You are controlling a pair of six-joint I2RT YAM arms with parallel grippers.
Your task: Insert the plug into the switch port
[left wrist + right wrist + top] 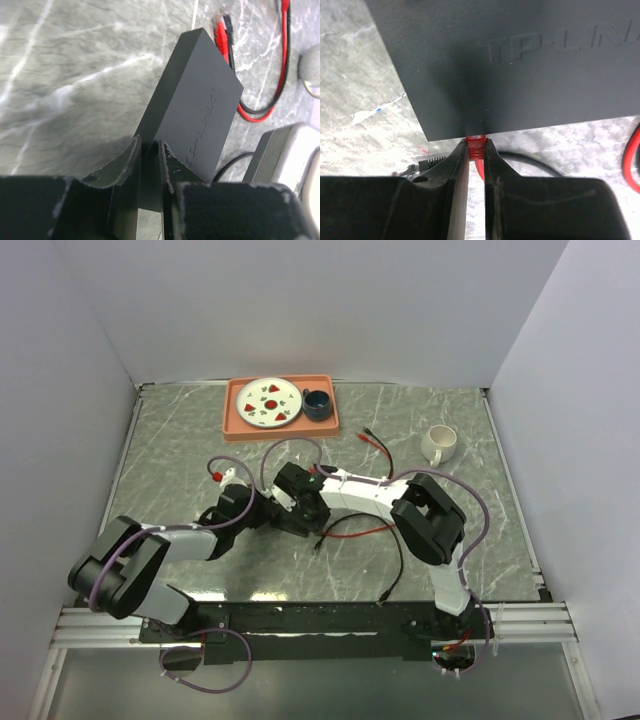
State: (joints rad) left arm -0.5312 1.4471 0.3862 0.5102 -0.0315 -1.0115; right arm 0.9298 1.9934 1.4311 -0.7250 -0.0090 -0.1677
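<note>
In the view from above, a grey-green marble-patterned table (450, 530) carries an orange rectangular tray (232, 425) at its far side, and in the tray there is a white round plate (268, 402) with red pieces and a small dark blue cup (317, 403). A white ceramic mug (438, 443) stands well apart, to the right. The left arm (180, 540) and the right arm (365, 495) meet over the middle of the table, and a thin red and black cable (360, 530) lies in a loop near them. In the left wrist view, the left gripper (149, 165) is clamped on the near edge of a flat matte-black switch (195, 100), which has embossed letters on its plain top and points away from the camera. Behind its far end lie red connectors (220, 35) on the marble. In the right wrist view, the right gripper (476, 155) is pressed together on a red plug (476, 142). The tip of this plug touches the near edge of the switch, just beside the fingers. It is not possible to see whether the plug is already inside a port. A black cable (530, 162) lies on the table below the switch.
</note>
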